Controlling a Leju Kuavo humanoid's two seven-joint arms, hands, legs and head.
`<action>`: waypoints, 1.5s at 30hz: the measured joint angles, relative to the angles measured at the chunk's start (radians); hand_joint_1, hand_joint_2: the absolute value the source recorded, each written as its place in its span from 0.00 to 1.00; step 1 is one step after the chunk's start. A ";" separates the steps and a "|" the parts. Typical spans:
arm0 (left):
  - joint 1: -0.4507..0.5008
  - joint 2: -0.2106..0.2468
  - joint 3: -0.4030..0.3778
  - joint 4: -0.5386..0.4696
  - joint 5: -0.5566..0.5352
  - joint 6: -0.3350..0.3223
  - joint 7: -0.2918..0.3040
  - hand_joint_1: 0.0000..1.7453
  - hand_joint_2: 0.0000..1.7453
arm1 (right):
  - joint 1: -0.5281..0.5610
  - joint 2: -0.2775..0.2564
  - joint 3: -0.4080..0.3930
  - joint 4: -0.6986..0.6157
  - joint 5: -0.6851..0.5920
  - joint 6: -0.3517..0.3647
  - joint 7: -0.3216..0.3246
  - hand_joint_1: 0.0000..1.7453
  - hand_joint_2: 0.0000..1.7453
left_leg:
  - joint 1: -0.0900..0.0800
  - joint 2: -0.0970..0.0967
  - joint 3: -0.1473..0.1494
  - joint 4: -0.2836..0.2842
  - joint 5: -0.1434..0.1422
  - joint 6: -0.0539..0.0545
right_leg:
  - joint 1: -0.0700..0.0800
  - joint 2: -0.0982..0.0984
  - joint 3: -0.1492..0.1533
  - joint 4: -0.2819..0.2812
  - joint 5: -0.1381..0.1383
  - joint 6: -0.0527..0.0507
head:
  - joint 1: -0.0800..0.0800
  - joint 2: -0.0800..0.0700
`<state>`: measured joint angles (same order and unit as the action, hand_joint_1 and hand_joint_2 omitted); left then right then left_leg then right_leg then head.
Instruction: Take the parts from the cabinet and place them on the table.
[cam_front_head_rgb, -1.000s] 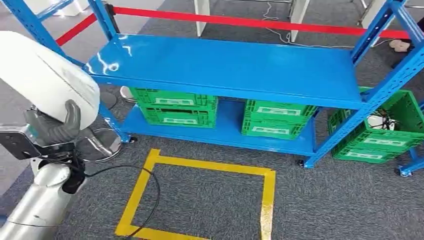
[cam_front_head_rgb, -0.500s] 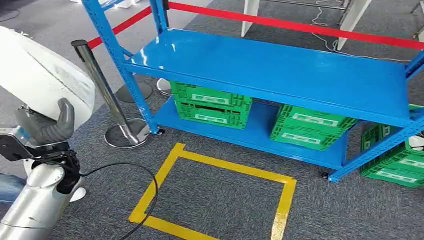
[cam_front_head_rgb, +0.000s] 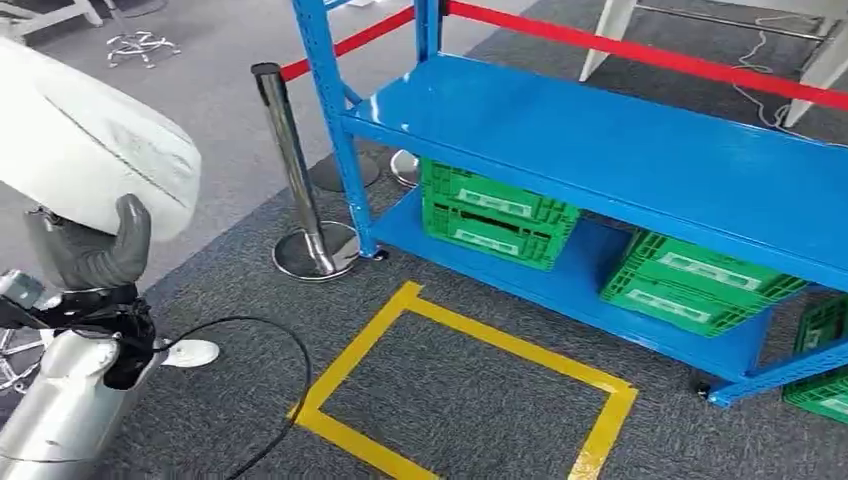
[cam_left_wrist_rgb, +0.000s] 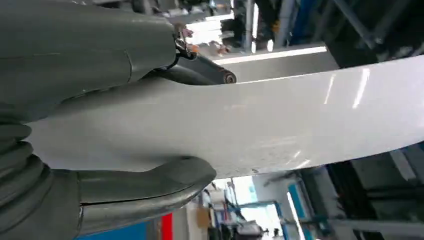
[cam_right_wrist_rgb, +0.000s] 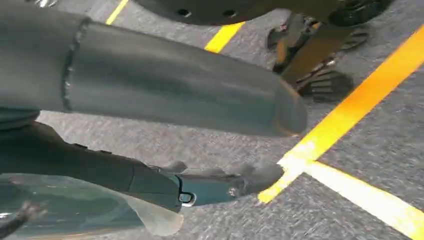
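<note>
My left hand (cam_front_head_rgb: 92, 255) grips a large white curved panel part (cam_front_head_rgb: 95, 140) at the left edge of the head view, held up above the silver forearm. The left wrist view shows the same white part (cam_left_wrist_rgb: 280, 120) clamped between the thick thumb and the darker fingers of my left hand (cam_left_wrist_rgb: 65, 70). The blue cabinet rack (cam_front_head_rgb: 620, 130) stands ahead and to the right, its upper shelf bare. My right hand (cam_right_wrist_rgb: 165, 95) hangs over the grey carpet with thumb and fingers apart and nothing in it.
Two stacks of green crates (cam_front_head_rgb: 495, 215) (cam_front_head_rgb: 700, 280) sit on the rack's bottom shelf, another (cam_front_head_rgb: 822, 385) on the floor at right. A chrome stanchion (cam_front_head_rgb: 295, 175) with red belt (cam_front_head_rgb: 640, 45) stands left of the rack. A yellow tape square (cam_front_head_rgb: 460, 335) and black cable (cam_front_head_rgb: 285, 345) lie on the carpet.
The camera has swung left, so the rack and tape square slid to the right and the stanchion came into view. My left hand holds the white part as before.
</note>
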<state>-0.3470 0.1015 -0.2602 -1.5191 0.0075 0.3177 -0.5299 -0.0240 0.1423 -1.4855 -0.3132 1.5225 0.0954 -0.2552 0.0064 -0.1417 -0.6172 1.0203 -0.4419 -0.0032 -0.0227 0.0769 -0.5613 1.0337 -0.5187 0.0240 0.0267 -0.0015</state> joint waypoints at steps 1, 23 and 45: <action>0.009 0.006 -0.004 -0.023 -0.023 -0.022 0.000 1.00 1.00 | -0.001 -0.002 0.000 0.003 0.000 0.000 0.000 0.00 0.00 | 0.000 -0.012 -0.003 0.002 0.002 -0.004 | -0.002 -0.012 0.002 -0.003 0.003 -0.006 | 0.000 0.000; -0.311 0.087 -0.416 -0.121 -0.335 -0.569 0.204 1.00 1.00 | -0.016 -0.037 0.017 0.045 0.019 0.012 -0.022 0.00 0.00 | -0.012 0.098 0.006 -0.012 0.011 0.029 | 0.003 -0.078 -0.137 0.288 -0.134 0.015 | -0.003 0.000; -0.439 0.131 -0.510 -0.083 -0.322 -0.629 0.208 1.00 1.00 | -0.017 -0.045 0.019 0.058 0.024 0.016 -0.029 0.00 0.00 | -0.045 0.209 -0.011 0.011 0.006 0.027 | 0.011 -0.192 0.006 0.004 -0.010 -0.012 | -0.022 0.000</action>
<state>-0.7864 0.2323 -0.7698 -1.6018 -0.3147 -0.3117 -0.3216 -0.0412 0.0977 -1.4668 -0.2552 1.5461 0.1118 -0.2838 -0.0388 0.0669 -0.6278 1.0313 -0.4361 0.0238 -0.0116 -0.1147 -0.5552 1.0376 -0.5283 0.0117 0.0046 -0.0015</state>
